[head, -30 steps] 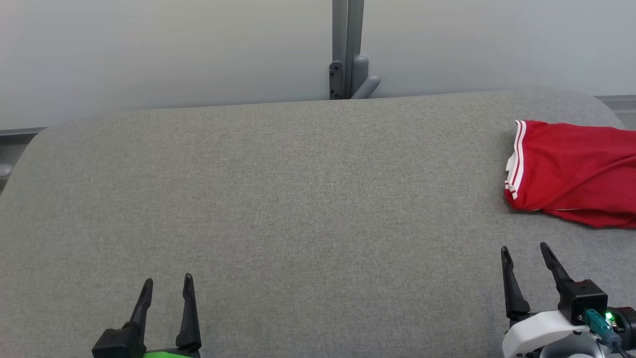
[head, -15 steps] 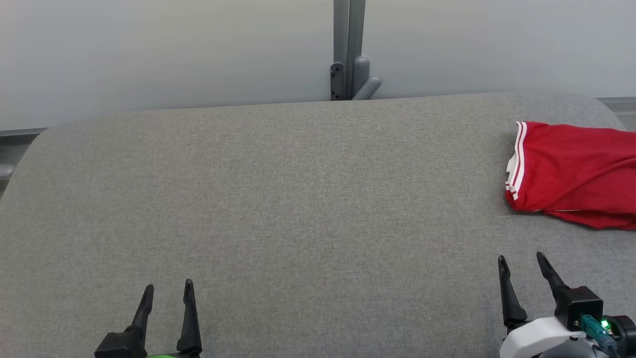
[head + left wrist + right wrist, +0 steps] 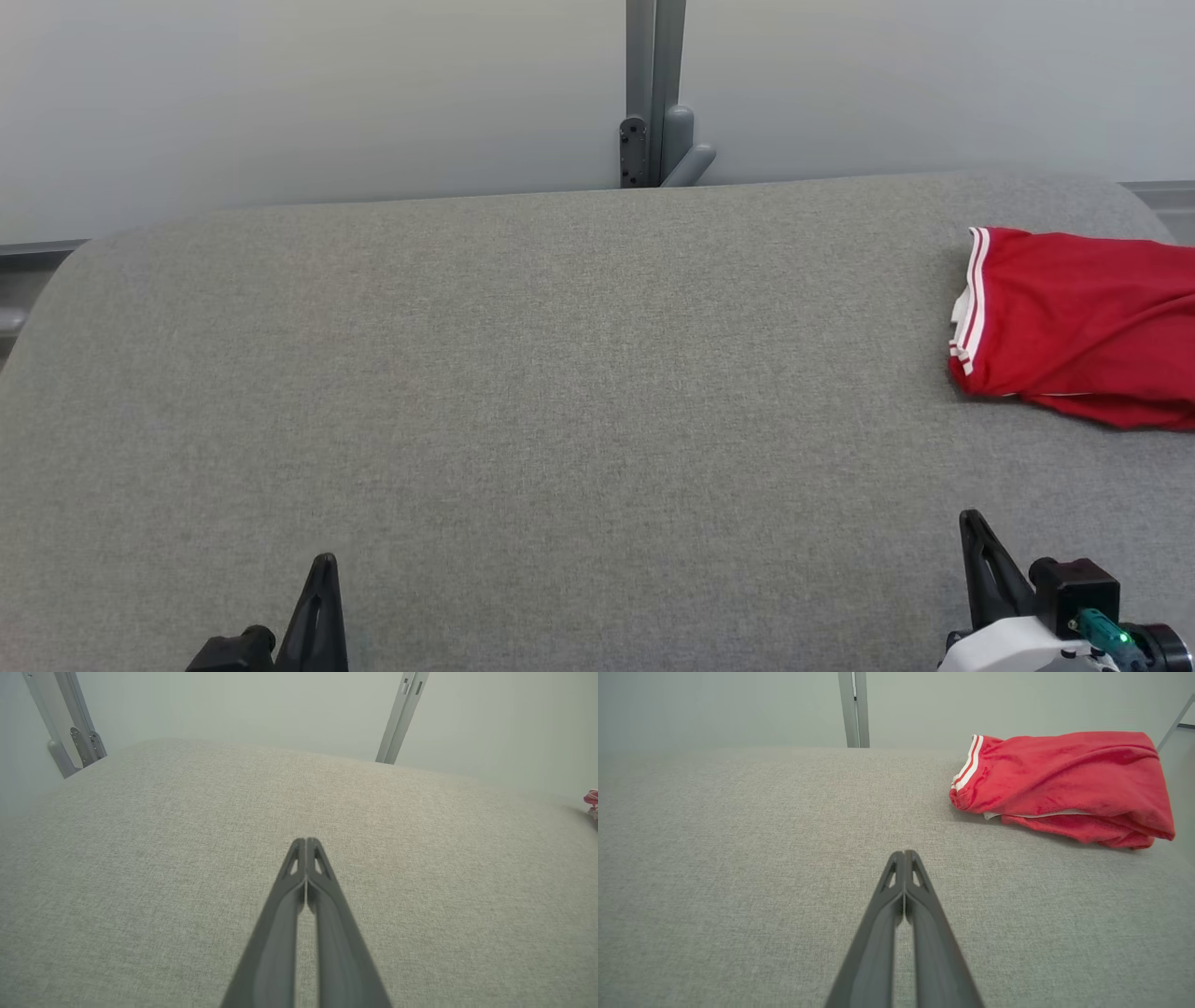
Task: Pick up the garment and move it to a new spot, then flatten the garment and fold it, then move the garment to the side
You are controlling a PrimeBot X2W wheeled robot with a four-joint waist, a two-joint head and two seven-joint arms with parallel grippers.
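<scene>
- Red fleecy garment (image 3: 1074, 322) with a white-striped band (image 3: 971, 289) along one edge lies at the far right of the grey fabric-covered desk (image 3: 560, 373), running out past the head view's right edge.
- In the right wrist view we see the garment (image 3: 1064, 784) as a loose, roughly folded bundle in layers, with a pale lining peeking out at the lower edge.
- We judge it light, soft and limp. It will sag and drape from any hold, and the layers may slide apart if only the top one is caught.
- The plush surface should give good friction, so we expect little slipping, and nothing about it looks fragile.
- The best hold, to our eyes, is the striped band (image 3: 969, 760), where the hem looks thicker and firmer. For a two-handed lift we would take two well-separated points along one edge, pinching through all the layers.
- Our left hand (image 3: 322, 571) has its fingers pressed together and carries nothing. It sits low at the near left, well apart from the garment, and the left wrist view (image 3: 306, 842) shows the tips meeting over bare desk.
- Our right hand (image 3: 973, 523) is likewise pressed together and carries nothing (image 3: 904, 854). It is the nearer of the two but clear of the cloth.
- Both would need to spread before any grasp.
</scene>
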